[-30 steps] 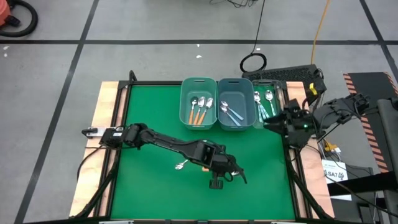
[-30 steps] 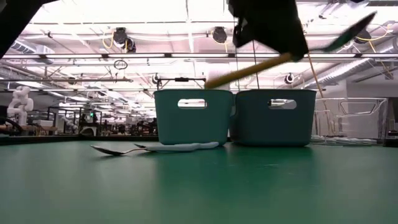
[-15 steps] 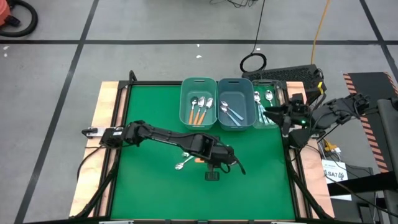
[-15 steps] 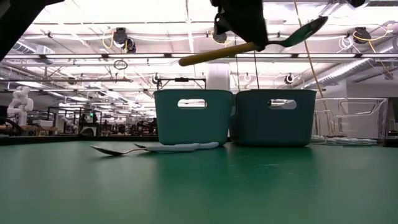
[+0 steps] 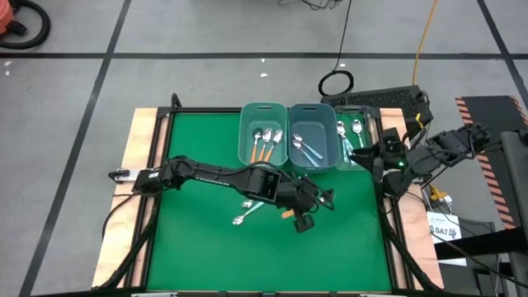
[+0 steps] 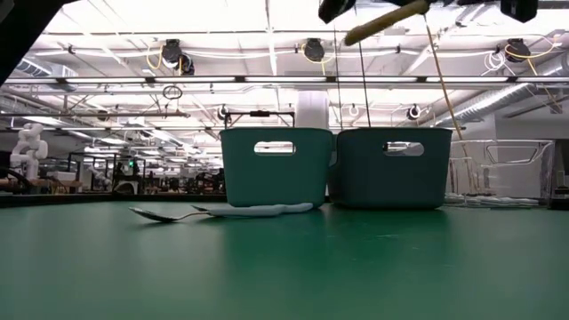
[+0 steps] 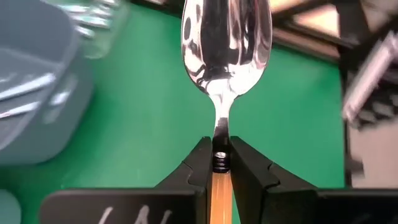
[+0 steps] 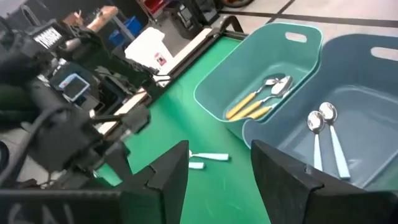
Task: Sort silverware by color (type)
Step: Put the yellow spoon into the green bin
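My left gripper (image 7: 219,163) is shut on an orange-handled spoon (image 7: 225,37), high over the table's middle (image 5: 312,206); in the low view only the orange handle (image 6: 387,20) shows at the top. My right gripper (image 8: 217,171) is open beside the right-hand tray (image 5: 355,136) of green-handled spoons and touches nothing. Light blue spoons (image 5: 243,213) lie flat on the green mat (image 6: 222,212). The left bin (image 5: 263,136) holds orange spoons and the middle bin (image 5: 311,139) light blue ones. My left gripper pinches the spoon between its two fingers (image 7: 200,165) where the orange handle meets the metal neck (image 7: 219,158). The spoon lies along the fingers, its bowl sticking out ahead of them toward the table's right. It is lifted clear of the table.
The bins stand in a row at the far edge of the mat (image 5: 198,239). The right arm (image 5: 429,157) reaches in from the right edge near the tray. Open mat lies on the near and left sides. Wooden borders (image 5: 140,165) frame the mat.
My left gripper has risen with the orange spoon and swung toward the table's right and far side; in the low view the spoon went from tilted to nearly out of the top. My right gripper has moved a little toward the far edge beside the tray.
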Controlling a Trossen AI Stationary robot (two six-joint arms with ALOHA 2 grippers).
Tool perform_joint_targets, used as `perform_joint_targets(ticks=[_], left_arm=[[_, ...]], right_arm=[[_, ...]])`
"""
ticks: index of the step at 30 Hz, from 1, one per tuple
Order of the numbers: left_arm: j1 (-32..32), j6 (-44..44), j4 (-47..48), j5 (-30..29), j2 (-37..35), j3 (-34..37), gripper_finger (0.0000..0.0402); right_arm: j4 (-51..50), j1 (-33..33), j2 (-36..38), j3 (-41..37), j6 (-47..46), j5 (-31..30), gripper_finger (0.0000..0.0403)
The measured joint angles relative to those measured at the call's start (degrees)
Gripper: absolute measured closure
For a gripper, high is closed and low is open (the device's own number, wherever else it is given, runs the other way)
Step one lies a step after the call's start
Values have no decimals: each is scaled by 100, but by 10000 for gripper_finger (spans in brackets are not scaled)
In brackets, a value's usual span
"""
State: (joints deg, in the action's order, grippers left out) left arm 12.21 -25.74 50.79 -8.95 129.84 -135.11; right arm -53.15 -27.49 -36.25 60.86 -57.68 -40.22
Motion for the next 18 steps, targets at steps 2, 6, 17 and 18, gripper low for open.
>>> perform_joint_targets(ticks=[2,6,17,18], left_arm=[[36,-207,-66,-307,-62,15,362],[53,-605,-507,-890,-142,11,362],[45,-1280,-2037,-2045,-155,11,362],[46,-1318,-2202,-2155,-155,11,362]], right_arm=[[-95,0,25,0,-12,3,236],[-423,0,102,0,-262,50,236],[-1336,0,175,-35,-663,306,236],[-1187,0,175,-75,-544,325,236]])
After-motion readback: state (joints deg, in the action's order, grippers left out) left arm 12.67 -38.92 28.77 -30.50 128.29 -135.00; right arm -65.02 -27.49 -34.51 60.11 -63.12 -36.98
